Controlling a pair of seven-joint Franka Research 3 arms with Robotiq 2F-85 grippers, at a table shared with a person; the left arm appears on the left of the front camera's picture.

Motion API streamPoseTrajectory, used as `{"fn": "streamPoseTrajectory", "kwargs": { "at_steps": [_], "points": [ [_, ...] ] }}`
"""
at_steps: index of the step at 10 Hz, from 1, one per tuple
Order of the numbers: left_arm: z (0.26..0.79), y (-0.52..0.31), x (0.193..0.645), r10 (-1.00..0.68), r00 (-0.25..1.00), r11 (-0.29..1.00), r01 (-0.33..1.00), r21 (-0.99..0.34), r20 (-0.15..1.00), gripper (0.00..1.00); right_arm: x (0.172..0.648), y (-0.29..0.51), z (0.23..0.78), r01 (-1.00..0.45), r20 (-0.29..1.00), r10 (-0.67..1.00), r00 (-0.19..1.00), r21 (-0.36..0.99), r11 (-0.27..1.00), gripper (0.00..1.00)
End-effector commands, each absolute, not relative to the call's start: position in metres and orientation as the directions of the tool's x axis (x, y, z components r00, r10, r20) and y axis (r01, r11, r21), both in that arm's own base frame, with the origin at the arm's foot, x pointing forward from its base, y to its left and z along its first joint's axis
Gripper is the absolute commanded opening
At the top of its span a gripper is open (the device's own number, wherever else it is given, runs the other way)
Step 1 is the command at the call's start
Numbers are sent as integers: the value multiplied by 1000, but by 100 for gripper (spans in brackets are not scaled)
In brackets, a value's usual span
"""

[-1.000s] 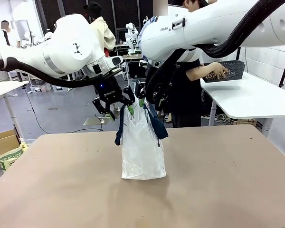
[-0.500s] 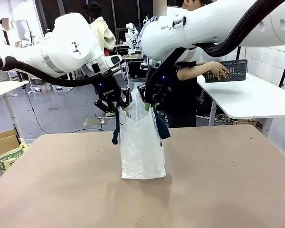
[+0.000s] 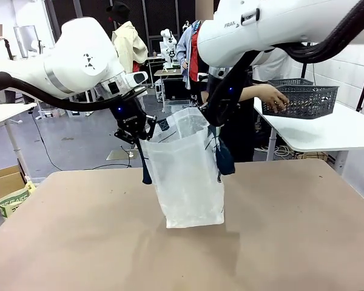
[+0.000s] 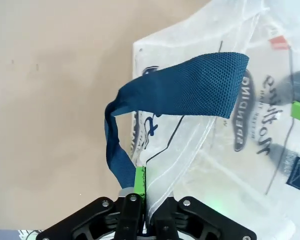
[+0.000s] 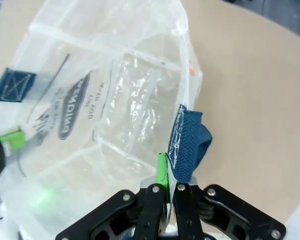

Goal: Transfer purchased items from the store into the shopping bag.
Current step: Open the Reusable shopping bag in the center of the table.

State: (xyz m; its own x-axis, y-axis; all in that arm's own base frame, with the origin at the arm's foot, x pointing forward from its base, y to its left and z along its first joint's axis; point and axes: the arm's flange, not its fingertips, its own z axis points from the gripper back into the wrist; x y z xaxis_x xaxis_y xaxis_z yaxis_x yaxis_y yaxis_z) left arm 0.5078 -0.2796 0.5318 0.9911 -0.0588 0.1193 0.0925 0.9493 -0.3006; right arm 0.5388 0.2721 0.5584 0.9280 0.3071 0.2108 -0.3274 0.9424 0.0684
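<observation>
Your left pincer (image 3: 141,137) is pinched fully closed on the shopping bag's (image 3: 191,182) rim at the mouth's 9 o'clock side, right beside a navy strap handle (image 4: 185,92). Your right pincer (image 3: 213,120) is clamped just as tight on the rim at 3 o'clock. Between them the bag stands open-mouthed at the middle of the tan worktop (image 3: 73,242). At 2 o'clock, a person's hand (image 3: 273,97) touches the grey lattice basket (image 3: 306,98).

Tan table (image 3: 79,242); white side table (image 3: 333,130); grey floor (image 3: 79,145); possibly cardboard box (image 3: 3,180).
</observation>
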Motion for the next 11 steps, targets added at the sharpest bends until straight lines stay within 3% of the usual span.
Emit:
{"fn": "streamPoseTrajectory", "kwargs": {
  "at_steps": [1,7,11],
  "points": [
    [535,-267,499,-101,988,946,132,-297,115,0,531,256,558,-328,243,312,919,26,944,0],
    [536,-253,495,-211,958,921,262,-289,196,0,523,221,550,-465,347,423,837,43,884,0],
    [526,-255,489,-310,930,899,354,-256,199,0,514,211,543,-528,346,489,801,24,849,0]
  ]
}}
